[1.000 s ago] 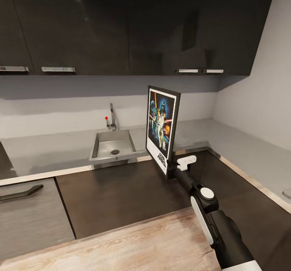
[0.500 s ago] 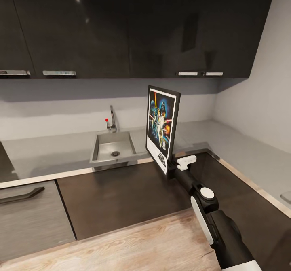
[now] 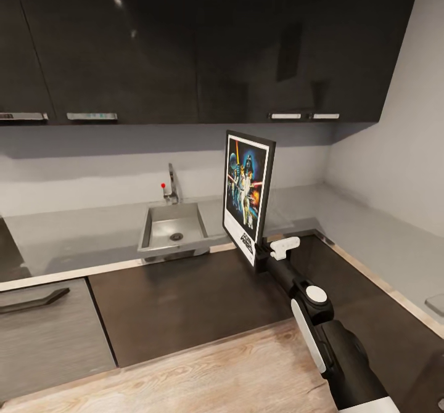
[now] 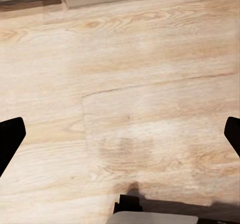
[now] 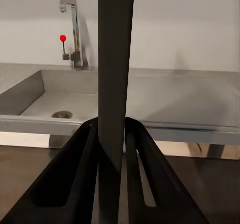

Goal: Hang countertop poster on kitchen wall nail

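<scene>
Left gripper (image 4: 120, 134): jaws apart, empty, above wood floor (image 4: 150, 83). Sink (image 3: 172, 229): inset in kitchen countertop (image 3: 80, 235). Poster (image 3: 246, 196): upright, clear of the worktop, bottom edge clamped in right gripper (image 3: 264, 254). Judged rigid, light, smooth-framed; an edge grip low down could let it pivot.

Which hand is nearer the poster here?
Right. The right hand grips the poster by its bottom edge, upright. The left hand hangs open over wood floor, away from it.
</scene>
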Available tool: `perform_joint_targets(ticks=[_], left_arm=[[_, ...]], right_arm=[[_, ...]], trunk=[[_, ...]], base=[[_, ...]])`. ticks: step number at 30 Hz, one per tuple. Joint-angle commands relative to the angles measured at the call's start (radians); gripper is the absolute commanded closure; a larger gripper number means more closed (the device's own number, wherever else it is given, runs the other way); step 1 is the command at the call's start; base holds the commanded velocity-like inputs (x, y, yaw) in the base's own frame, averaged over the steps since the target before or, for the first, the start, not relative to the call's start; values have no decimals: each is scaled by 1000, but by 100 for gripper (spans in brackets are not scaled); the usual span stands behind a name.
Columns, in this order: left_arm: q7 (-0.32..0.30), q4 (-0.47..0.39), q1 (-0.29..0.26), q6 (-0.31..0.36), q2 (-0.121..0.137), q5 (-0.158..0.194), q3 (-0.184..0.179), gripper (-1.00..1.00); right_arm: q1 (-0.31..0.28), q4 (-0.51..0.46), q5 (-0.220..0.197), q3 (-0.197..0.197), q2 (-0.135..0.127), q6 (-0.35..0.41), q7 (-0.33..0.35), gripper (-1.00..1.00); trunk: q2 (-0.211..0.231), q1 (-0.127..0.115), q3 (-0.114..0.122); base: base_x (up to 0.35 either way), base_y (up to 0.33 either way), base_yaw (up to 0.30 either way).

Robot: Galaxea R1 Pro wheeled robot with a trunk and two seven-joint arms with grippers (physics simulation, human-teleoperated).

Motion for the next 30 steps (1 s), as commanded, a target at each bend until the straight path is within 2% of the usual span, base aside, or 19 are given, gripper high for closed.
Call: perform_joint_targets(ticks=[1, 11, 16, 19, 22, 25, 29, 30], left_arm=[[0, -1, 0, -1, 0, 0, 1, -100], [-1, -12, 0, 4, 2, 1, -2, -100], [-5, -85, 0, 20, 5, 1, -4, -100], [-29, -146, 1, 90, 10, 1, -6, -100], [-102, -192, 0, 171, 14, 1, -6, -100], [-131, -201, 0, 193, 18, 0, -3, -100], [-152, -203, 0, 206, 26, 1, 19, -100], [-160, -187, 0, 205, 29, 1, 38, -100]], right_arm=[[-1, -1, -4, -1, 0, 6, 6, 100], [-1, -1, -4, -1, -1, 6, 6, 100], [-1, -11, -4, -1, -1, 6, 6, 100], [0, -19, -4, -2, -3, 6, 6, 100], [0, -22, -4, -2, -4, 7, 6, 100], [1, -23, -4, -2, -5, 7, 6, 100], [1, -24, -4, -3, -6, 7, 6, 100], [1, -24, -4, -3, -6, 8, 6, 100]], trunk=[[6, -4, 2], [76, -42, 33], [111, -61, 49], [132, -73, 59], [153, -84, 68], [174, -96, 77], [202, -111, 90], [209, -115, 93]], base=[[0, 0, 0], [0, 0, 0], [0, 0, 0], [0, 0, 0], [0, 0, 0], [0, 0, 0], [0, 0, 0], [0, 0, 0]])
